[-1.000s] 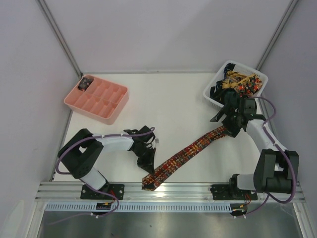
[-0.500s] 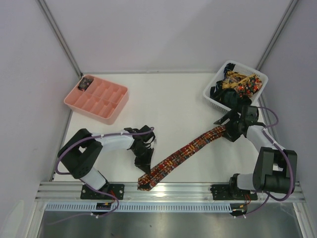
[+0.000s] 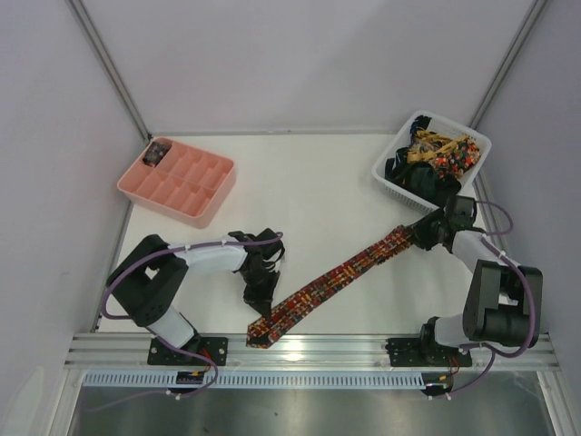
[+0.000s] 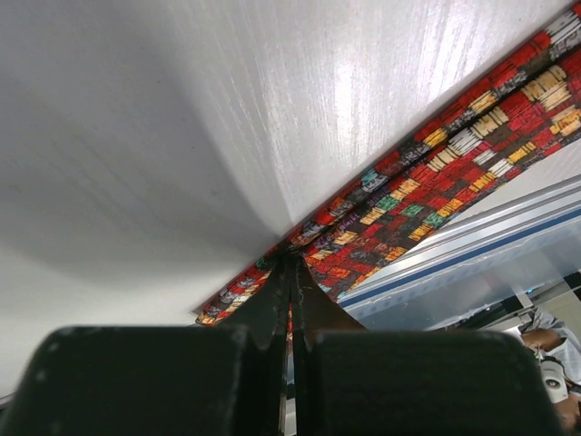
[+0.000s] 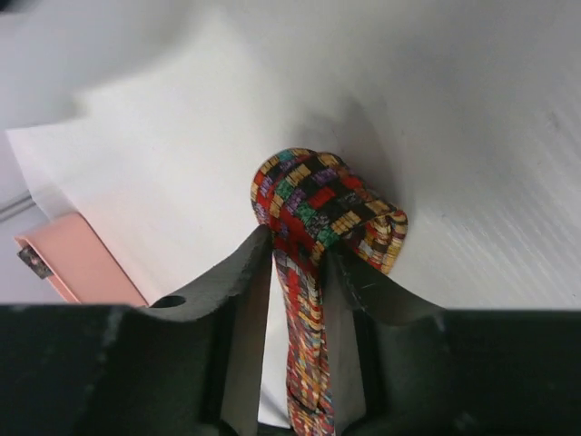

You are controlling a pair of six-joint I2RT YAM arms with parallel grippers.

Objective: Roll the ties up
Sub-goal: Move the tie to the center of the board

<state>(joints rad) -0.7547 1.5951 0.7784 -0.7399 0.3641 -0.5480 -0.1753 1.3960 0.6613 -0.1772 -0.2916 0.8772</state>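
One patterned red, orange and black tie [image 3: 336, 277] lies stretched diagonally across the white table. Its near end sits by the front rail, where my left gripper [image 3: 263, 292] is shut on its edge. In the left wrist view the jaws [image 4: 292, 263] pinch the tie [image 4: 427, 182] flat against the table. My right gripper [image 3: 423, 232] is at the far end, below the basket. In the right wrist view that end of the tie [image 5: 318, 195] is curled over into a small loop, and the right gripper [image 5: 300, 250] has both fingertips against the fabric. More ties [image 3: 440, 150] are piled in the basket.
The white lattice basket [image 3: 388, 174] stands at the back right, just beyond my right gripper. A pink compartment tray [image 3: 177, 186] sits at the back left with a dark roll [image 3: 160, 152] in one corner cell. The aluminium rail [image 3: 318, 350] runs along the front edge.
My right gripper came down and to the right and closed from wide open onto the tie's far end. The tie's near end slid left along the rail with my left gripper.
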